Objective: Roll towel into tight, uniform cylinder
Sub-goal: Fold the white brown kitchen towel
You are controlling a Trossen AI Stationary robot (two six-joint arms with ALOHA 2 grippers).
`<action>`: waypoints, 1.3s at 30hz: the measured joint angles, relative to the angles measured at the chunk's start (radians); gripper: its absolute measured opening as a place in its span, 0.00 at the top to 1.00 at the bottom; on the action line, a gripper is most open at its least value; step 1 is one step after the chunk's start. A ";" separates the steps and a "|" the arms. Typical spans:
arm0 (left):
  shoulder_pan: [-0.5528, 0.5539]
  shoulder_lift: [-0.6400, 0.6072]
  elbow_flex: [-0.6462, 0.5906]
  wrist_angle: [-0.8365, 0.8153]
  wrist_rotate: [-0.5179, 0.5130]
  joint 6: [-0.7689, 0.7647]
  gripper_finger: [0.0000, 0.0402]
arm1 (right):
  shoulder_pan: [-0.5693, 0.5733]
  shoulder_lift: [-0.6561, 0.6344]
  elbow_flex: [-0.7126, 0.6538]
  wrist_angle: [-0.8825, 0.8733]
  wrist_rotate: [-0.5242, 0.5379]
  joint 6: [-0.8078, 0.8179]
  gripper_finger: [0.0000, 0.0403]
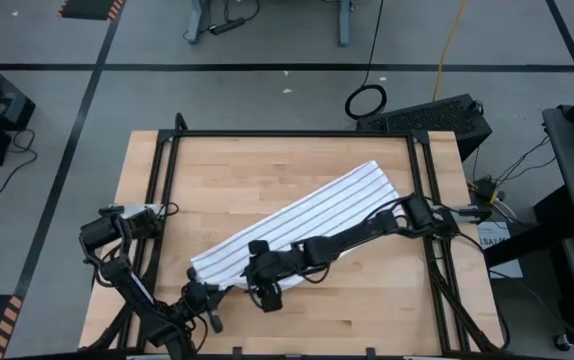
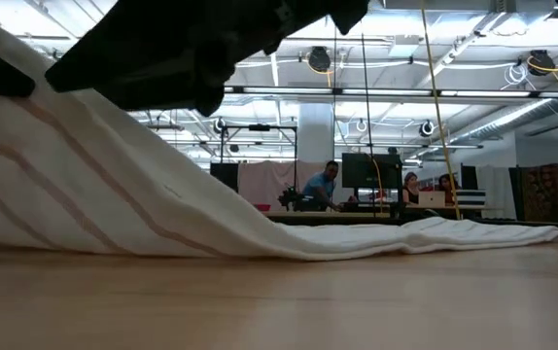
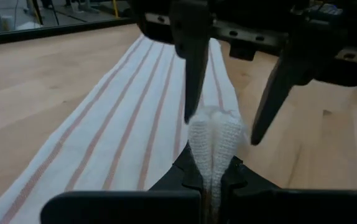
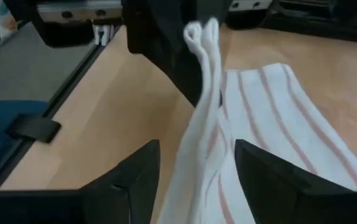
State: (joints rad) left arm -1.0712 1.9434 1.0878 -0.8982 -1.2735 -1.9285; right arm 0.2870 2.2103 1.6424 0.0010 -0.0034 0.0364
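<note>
My left tool [image 3: 213,180] pinches the towel's [image 1: 307,222] near-edge corner; my right tool [image 4: 197,180] straddles it, fingers apart; towel runs diagonally toward the tabletop's [image 1: 237,170] far right corner.

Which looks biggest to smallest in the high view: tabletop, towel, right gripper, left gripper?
1. Tabletop
2. Towel
3. Right gripper and left gripper: alike, not ranked; both at the towel's near end.
</note>
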 joint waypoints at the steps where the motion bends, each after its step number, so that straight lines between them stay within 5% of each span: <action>1: -0.003 0.000 0.000 0.000 0.003 0.000 1.00 | 0.000 0.004 0.004 0.000 0.000 0.001 0.51; 7: -0.004 0.000 0.000 -0.005 0.016 -0.001 1.00 | 0.001 0.010 0.008 0.049 0.009 0.003 0.54; 15: 0.006 0.000 0.000 0.004 0.015 -0.004 1.00 | 0.010 0.010 0.008 0.047 0.016 0.003 0.73; 28: 0.005 0.000 0.000 0.024 0.014 -0.004 1.00 | 0.016 0.026 0.008 0.052 0.064 -0.001 0.65; 39: 0.005 0.000 0.000 0.044 0.022 -0.010 1.00 | 0.016 0.049 0.007 0.079 0.055 -0.008 0.67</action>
State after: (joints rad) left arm -1.0661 1.9434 1.0874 -0.8543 -1.2510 -1.9382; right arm 0.3034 2.2591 1.6495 0.0800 0.0520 0.0280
